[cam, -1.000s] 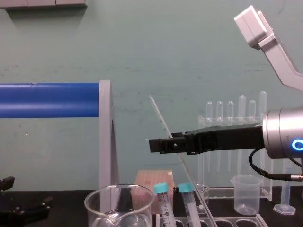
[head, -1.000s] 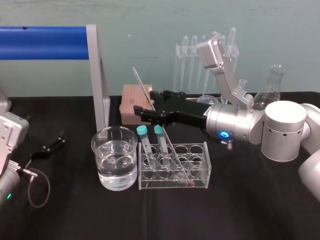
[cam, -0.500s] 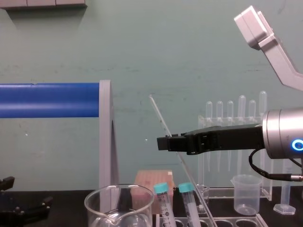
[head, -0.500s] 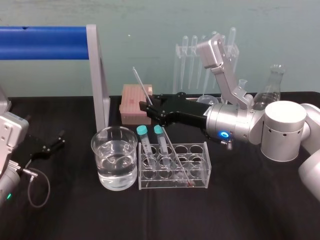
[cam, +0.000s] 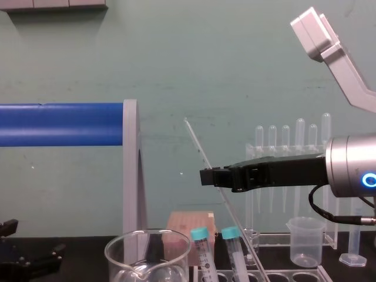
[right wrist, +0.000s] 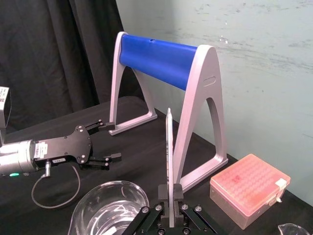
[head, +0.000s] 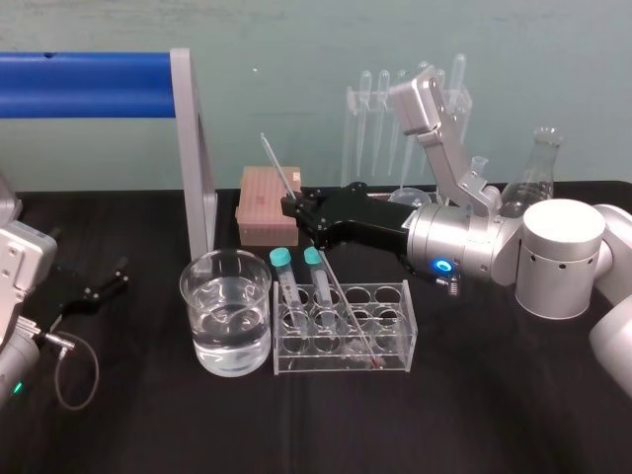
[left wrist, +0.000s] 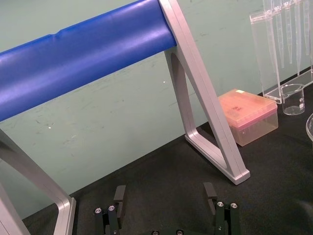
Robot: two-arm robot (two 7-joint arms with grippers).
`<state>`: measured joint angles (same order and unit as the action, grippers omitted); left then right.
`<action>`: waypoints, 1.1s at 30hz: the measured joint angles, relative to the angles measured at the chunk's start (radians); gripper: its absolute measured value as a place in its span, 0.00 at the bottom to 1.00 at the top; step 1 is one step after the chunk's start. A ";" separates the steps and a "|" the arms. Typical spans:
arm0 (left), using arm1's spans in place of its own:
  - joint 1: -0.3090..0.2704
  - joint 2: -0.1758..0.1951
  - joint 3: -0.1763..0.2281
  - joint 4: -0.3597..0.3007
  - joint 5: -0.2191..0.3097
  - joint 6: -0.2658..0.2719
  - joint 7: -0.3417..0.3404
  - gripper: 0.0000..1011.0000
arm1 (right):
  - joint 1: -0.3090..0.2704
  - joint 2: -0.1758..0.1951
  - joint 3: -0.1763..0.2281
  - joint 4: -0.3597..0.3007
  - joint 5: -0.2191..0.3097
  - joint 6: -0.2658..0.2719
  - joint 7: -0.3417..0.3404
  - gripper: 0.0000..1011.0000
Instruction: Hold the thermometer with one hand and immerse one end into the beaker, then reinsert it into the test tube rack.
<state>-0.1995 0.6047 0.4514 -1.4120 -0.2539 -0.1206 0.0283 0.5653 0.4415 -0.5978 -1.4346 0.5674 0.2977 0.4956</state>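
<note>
1. Up front, the beaker is standing left of centre and holding clear liquid to about half its height.
2. Just beside it on the right, the test tube rack is carrying two teal-capped tubes in its left holes.
3. Also in the rack, the thermometer is leaning with its red lower tip down near the rack's floor and its top slanting away to the far left.
4. Above the rack's left end, the right gripper is reaching in from the right and pinching the thermometer's upper part between its closed fingers.
5. At the left edge, the left gripper is held still above the black table, with its fingers spread wide around nothing.
6. Behind the right gripper, a pink tip box is sitting partly covered by the fingers, and a silver frame with a blue bar is standing to its left.
7. Farthest back, a pipette stand, a small plastic beaker and a flask are standing along the wall, with the right arm crossing in front of them.
8. Low in the chest view, the picture's edge is cutting off the beaker and the rack.
</note>
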 joint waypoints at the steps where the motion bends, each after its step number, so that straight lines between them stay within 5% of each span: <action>1: 0.000 0.000 0.000 0.000 0.000 0.000 0.000 1.00 | 0.000 0.000 0.000 0.000 0.000 0.000 0.000 0.06; 7: 0.000 0.000 0.000 0.000 0.000 0.000 0.000 1.00 | -0.027 -0.005 0.027 -0.010 0.032 -0.038 0.008 0.06; 23: 0.000 0.000 0.000 0.000 0.000 0.000 0.000 1.00 | -0.146 0.047 0.150 -0.174 0.097 -0.283 0.045 0.05; 28: 0.000 0.000 0.000 0.000 0.000 0.000 0.000 1.00 | -0.158 0.029 0.197 -0.206 0.172 -0.337 0.071 0.06; 33: 0.000 0.000 0.000 0.000 0.000 0.000 0.000 1.00 | -0.108 -0.009 0.187 -0.175 0.203 -0.358 0.103 0.06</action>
<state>-0.1996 0.6047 0.4514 -1.4120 -0.2539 -0.1205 0.0283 0.4571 0.4328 -0.4110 -1.6093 0.7701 -0.0608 0.5986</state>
